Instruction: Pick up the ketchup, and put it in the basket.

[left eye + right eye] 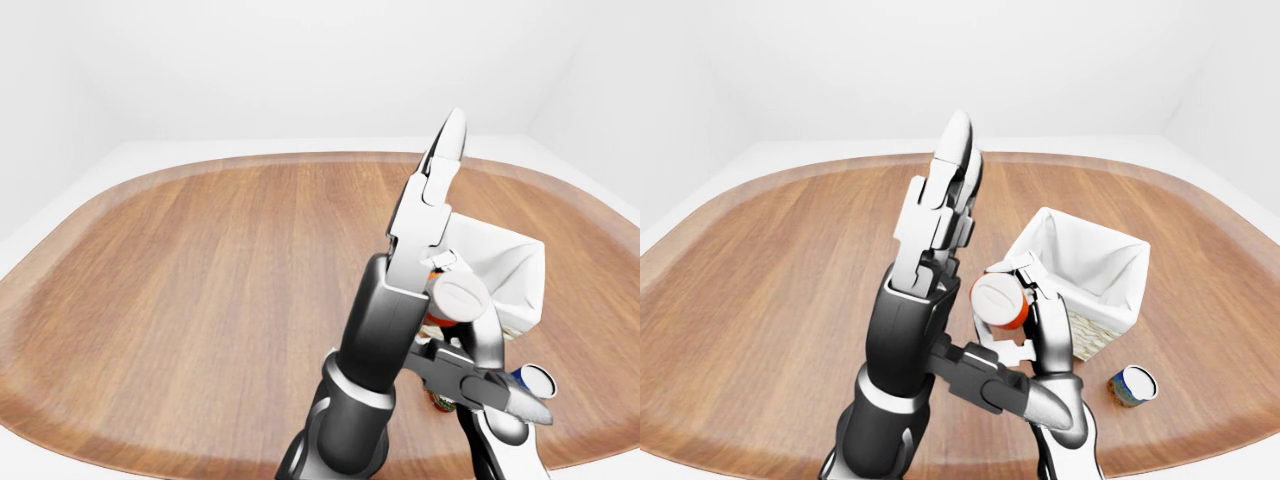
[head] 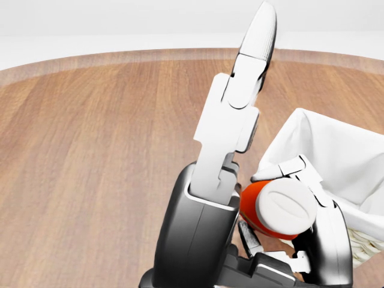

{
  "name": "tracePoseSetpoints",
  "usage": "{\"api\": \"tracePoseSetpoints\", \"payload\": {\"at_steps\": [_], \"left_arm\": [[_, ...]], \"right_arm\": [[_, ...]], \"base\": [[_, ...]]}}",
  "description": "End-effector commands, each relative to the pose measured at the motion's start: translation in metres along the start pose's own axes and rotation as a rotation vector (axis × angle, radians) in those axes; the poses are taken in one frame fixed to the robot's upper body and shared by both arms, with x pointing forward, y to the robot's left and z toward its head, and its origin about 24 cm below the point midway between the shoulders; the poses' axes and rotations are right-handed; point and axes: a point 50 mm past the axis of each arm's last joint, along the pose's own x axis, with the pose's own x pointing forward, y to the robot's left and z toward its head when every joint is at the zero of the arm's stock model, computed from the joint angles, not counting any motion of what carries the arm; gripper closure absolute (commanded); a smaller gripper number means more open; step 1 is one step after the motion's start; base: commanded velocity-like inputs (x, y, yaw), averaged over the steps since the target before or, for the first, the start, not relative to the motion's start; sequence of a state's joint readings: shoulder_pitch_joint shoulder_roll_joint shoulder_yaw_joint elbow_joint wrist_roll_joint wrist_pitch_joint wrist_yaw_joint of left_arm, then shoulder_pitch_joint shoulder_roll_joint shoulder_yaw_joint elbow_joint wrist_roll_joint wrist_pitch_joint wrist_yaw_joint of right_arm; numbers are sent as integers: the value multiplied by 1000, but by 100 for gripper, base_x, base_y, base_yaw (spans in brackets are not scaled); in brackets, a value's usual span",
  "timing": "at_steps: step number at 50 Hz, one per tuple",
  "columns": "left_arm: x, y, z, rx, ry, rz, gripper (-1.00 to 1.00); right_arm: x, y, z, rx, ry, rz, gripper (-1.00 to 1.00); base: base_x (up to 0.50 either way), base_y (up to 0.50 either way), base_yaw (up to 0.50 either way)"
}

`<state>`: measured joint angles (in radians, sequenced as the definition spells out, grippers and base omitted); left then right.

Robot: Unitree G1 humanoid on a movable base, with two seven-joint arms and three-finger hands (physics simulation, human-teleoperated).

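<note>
The red ketchup bottle with a round white cap (image 1: 1001, 300) is being held in the air just left of the white cloth-lined woven basket (image 1: 1110, 262), its cap facing the cameras, clear of the wooden tabletop (image 1: 770, 280) below it. The right hand (image 1: 1025, 330) is wrapping its grey and white fingers (image 1: 1052, 325) around the bottle's red body, pinching it between finger and thumb. The left hand (image 1: 935, 225) is standing upright just left of the bottle, farther from the basket, its fingers stretched straight and pressed flat together, gripping nothing; whether it is touching the bottle cannot be told. A small blue-and-yellow tin can with a white top (image 1: 1134, 384) is sitting on the tabletop near the basket's lower right corner in the right-eye view.
</note>
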<state>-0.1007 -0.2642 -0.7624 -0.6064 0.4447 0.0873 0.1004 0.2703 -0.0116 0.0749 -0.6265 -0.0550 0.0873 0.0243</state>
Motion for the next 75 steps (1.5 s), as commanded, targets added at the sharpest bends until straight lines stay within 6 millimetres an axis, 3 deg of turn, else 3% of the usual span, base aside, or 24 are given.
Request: {"api": "tracePoseSetpoints", "payload": {"at_steps": [1, 9, 17, 26, 32, 38, 49, 75], "left_arm": [[-8, 28, 15, 84, -60, 33, -100], [-24, 66, 33, 192, -100, 85, -100], [-35, 100, 24, 247, -20, 165, -100], [-64, 136, -11, 271, 230, 255, -100], [-83, 146, -30, 274, 368, 281, -100], [-122, 165, -73, 234, 626, 352, -100], [-129, 169, -85, 216, 676, 375, -100], [-129, 171, -85, 220, 677, 382, -100]], "right_arm": [[2, -1, -2, -36, 8, -15, 100], [2, -1, -2, -40, 8, -18, 100], [2, 1, -3, -46, 10, -17, 100], [2, 3, -6, -47, 23, -9, 100], [1, 4, -6, -50, 22, -8, 100], [2, 5, -8, -53, 25, -5, 100], [3, 6, -11, -56, 28, -2, 100], [4, 9, -15, -67, 39, 6, 100]], "base": [[0, 0, 0], [0, 0, 0], [0, 0, 0], [0, 0, 0], [0, 0, 0], [0, 0, 0], [0, 0, 0], [0, 0, 0]]}}
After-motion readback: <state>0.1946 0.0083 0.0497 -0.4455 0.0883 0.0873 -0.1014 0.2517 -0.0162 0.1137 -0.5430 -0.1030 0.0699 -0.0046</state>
